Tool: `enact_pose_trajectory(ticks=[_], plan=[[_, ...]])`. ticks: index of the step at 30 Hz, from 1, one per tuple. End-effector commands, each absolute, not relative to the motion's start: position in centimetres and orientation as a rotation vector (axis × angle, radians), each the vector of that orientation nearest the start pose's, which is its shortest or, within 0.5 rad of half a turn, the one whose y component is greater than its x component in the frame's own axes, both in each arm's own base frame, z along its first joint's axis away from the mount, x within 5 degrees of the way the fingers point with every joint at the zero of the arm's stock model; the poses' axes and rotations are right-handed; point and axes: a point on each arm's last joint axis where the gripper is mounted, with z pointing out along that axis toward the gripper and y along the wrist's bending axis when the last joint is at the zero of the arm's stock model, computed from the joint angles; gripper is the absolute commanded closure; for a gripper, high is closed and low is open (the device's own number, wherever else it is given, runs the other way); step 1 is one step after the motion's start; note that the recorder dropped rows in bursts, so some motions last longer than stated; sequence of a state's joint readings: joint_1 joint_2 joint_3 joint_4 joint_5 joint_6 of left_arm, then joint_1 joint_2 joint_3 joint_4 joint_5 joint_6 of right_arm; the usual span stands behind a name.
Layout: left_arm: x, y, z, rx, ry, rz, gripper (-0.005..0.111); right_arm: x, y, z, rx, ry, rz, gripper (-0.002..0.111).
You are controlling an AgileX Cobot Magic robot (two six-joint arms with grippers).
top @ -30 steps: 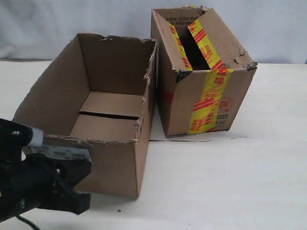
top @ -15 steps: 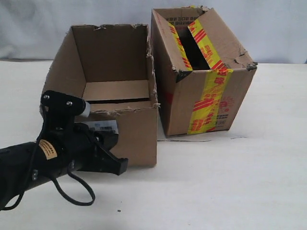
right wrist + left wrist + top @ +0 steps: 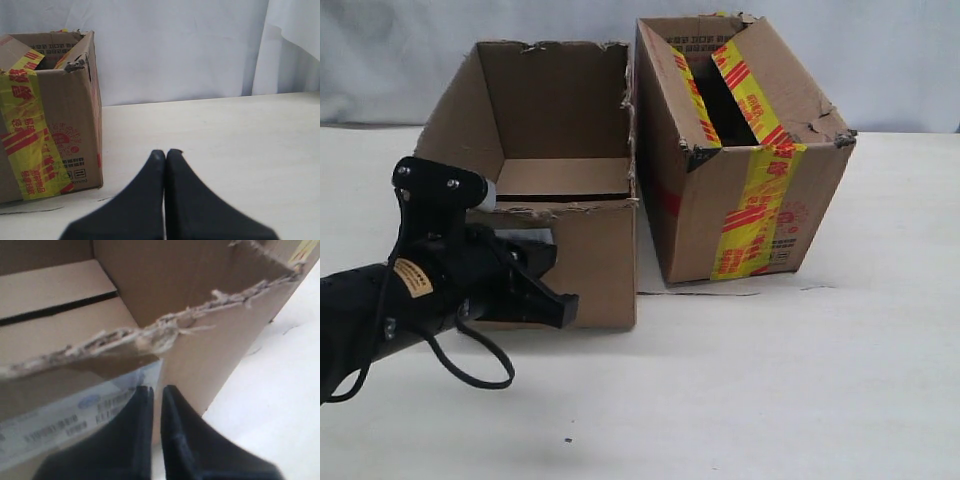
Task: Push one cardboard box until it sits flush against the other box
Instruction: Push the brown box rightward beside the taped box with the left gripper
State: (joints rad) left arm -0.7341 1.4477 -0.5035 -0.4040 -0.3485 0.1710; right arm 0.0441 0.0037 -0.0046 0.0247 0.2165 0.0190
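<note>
The cardboard box (image 3: 595, 265) has slid toward the upper right and now stands just beside the taped carton (image 3: 750, 170). The left gripper (image 3: 152, 392), fingers nearly together, mostly hides the box's white label (image 3: 75, 415), whose print is too blurred to read. The right gripper (image 3: 165, 155) is pressed together.

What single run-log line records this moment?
left gripper: shut, tips at labelled side of cardboard box | box: close beside taped carton, flush contact unclear | right gripper: shut, apart from both
</note>
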Motion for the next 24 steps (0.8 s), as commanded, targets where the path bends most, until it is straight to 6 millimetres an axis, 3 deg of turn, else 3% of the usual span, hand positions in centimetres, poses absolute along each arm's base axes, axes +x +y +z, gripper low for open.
enact_pose_trajectory(ticks=[1, 11, 20, 24], plan=[[21.4, -17.0, 19.9, 0.485, 2.045, -0.413, 0.107, 5.6, 0.3, 19.4, -0.017, 1.698, 0.062, 0.109], [23.3, -16.6, 18.4, 0.447, 2.068, -0.35, 0.107, 5.6, 0.3, 19.4, -0.017, 1.698, 0.062, 0.109], [25.4, -18.4, 18.8, 0.501, 2.063, -0.34, 0.107, 5.6, 0.3, 19.4, -0.017, 1.698, 0.062, 0.109], [25.9, -17.4, 18.6, 0.479, 2.106, -0.32, 0.107, 5.6, 0.3, 19.4, -0.017, 1.698, 0.062, 0.109]])
